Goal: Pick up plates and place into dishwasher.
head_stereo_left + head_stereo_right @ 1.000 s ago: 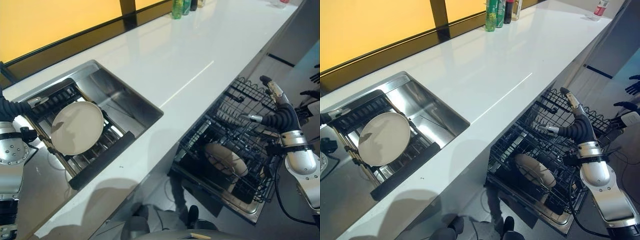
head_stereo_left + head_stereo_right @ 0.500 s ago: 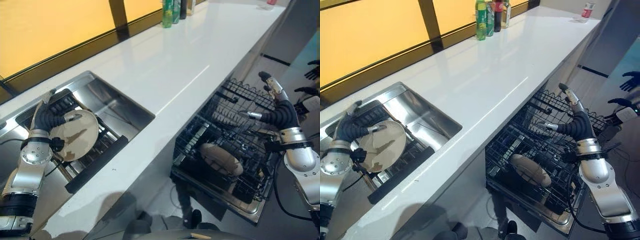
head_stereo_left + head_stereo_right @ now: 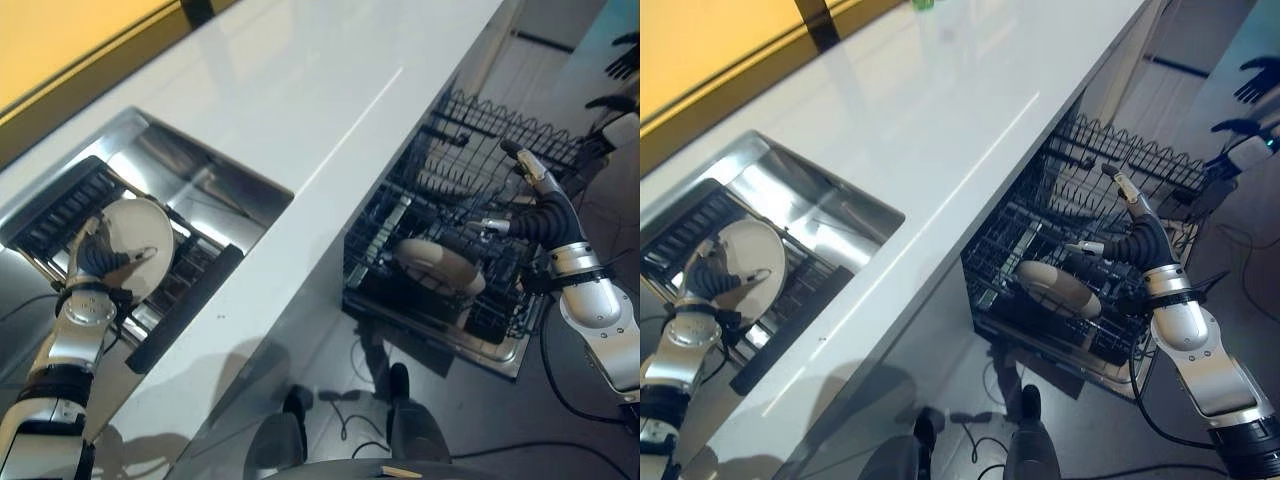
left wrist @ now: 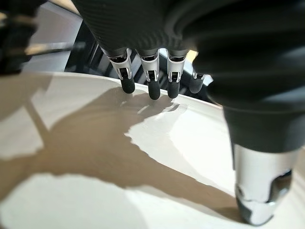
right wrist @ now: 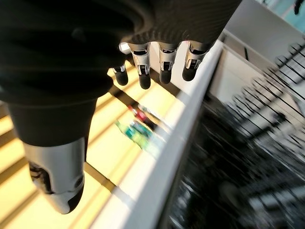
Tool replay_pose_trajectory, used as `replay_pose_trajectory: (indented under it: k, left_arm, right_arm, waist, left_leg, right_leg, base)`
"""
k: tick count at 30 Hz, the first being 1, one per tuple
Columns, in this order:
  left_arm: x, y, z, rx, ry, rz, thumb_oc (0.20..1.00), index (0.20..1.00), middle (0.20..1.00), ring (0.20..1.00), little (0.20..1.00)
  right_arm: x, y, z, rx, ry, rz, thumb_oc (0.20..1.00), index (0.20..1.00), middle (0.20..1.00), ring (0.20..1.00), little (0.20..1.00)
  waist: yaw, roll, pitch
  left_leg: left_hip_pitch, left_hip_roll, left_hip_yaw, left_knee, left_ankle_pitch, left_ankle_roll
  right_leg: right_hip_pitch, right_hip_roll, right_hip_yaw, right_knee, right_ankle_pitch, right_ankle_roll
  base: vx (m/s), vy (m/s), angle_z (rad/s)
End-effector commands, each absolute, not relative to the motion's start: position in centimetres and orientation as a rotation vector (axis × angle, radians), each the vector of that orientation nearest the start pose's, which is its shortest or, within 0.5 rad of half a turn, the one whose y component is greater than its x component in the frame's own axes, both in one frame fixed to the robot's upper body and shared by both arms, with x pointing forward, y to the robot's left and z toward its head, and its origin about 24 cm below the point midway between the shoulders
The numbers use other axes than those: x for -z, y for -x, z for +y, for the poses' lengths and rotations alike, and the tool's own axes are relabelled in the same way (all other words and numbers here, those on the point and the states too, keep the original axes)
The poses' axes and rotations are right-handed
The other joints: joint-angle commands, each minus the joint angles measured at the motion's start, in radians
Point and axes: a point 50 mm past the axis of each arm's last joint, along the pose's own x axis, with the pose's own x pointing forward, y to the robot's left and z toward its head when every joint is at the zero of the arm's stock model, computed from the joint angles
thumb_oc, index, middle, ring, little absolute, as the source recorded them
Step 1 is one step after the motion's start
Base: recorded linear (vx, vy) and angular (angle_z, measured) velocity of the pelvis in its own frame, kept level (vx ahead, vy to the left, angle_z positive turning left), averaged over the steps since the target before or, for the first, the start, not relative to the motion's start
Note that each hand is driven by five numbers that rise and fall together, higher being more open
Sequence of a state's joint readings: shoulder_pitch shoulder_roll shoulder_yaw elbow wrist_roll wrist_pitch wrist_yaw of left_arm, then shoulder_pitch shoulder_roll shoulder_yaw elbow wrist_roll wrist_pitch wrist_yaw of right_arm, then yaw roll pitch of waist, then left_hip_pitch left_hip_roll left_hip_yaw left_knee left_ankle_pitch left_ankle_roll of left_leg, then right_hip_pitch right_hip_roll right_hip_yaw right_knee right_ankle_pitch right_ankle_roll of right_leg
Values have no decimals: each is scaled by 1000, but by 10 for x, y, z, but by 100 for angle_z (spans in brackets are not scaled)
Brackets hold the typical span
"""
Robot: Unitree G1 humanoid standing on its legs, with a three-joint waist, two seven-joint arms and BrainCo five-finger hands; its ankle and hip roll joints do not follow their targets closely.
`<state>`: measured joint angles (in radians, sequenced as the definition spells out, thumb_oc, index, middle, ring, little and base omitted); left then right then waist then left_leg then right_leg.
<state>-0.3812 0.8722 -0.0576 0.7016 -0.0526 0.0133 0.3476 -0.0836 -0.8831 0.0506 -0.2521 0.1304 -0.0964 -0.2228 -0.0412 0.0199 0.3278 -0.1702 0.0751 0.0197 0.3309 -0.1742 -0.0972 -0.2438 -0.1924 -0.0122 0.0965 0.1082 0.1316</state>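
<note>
I have the white surface (image 3: 300, 90) running across the view, the steel sink (image 3: 190, 180) sunk in it on my left and the pulled-out dishwasher rack (image 3: 470, 230) below its edge on my right. One plate (image 3: 437, 266) already lies in the rack; the plate (image 3: 140, 235) I'm after leans in the black drying rack (image 3: 190, 290) over the sink. My left robot hand (image 3: 100, 262) is on that plate: in the wrist view the fingertips (image 4: 153, 88) reach over its far rim and the thumb (image 4: 257, 191) presses on its face, but the hand is still open, so I judge it is only touching the plate, not pinching it. To do this step well I'd seat the rim deeper between fingers and thumb and close them, then lift straight up out of the rack slots before swinging right, keeping the plate clear of the sink wall. My right robot hand (image 3: 1120, 235) hangs over the dishwasher rack with straight, released fingers (image 5: 164, 71), holding nothing.
</note>
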Motion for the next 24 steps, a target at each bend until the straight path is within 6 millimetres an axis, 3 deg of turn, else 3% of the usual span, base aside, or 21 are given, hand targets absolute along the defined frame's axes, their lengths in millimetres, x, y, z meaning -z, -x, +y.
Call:
replay_pose_trajectory:
  k: [1,9,14,18,24]
  left_arm:
    - [-130,-262,433,-903,-931,295,1000,1000,1000,1000,1000]
    - [-161,-251,456,-1186,-1055,363,1000,1000,1000,1000,1000]
    - [-164,-268,442,-1082,-1034,333,1000,1000,1000,1000,1000]
    - [-171,-271,442,-1054,-1007,297,1000,1000,1000,1000,1000]
    - [-188,-285,424,-939,-881,96,1000,1000,1000,1000,1000]
  right_arm:
    - [-209,-252,-229,10,714,-624,1000,1000,1000,1000,1000]
    - [-220,-258,-219,24,706,-668,1000,1000,1000,1000,1000]
    - [-225,-260,-216,30,697,-687,1000,1000,1000,1000,1000]
    - [-227,-260,-214,27,697,-687,1000,1000,1000,1000,1000]
    - [-222,-255,-218,43,687,-671,1000,1000,1000,1000,1000]
  waist:
    - [-27,-52,-16]
    - [-30,-85,38]
    - [-16,-94,61]
    - [-14,-91,65]
    - [6,-85,67]
  left_leg:
    - [-131,68,-56,102,50,-109]
    - [-204,53,-70,157,19,-103]
    - [-226,45,-75,174,9,-96]
    - [-213,44,-75,168,6,-91]
    - [-189,44,-85,144,12,-84]
  right_leg:
    - [29,-93,93,135,-135,106]
    - [-45,-111,126,161,-116,119]
    - [-68,-118,119,176,-113,119]
    - [-63,-119,116,180,-116,119]
    - [-52,-118,94,186,-124,118]
  base:
    - [14,83,-7]
    - [-16,49,-6]
    - [-16,6,1]
    - [2,1,1]
    - [-3,-48,2]
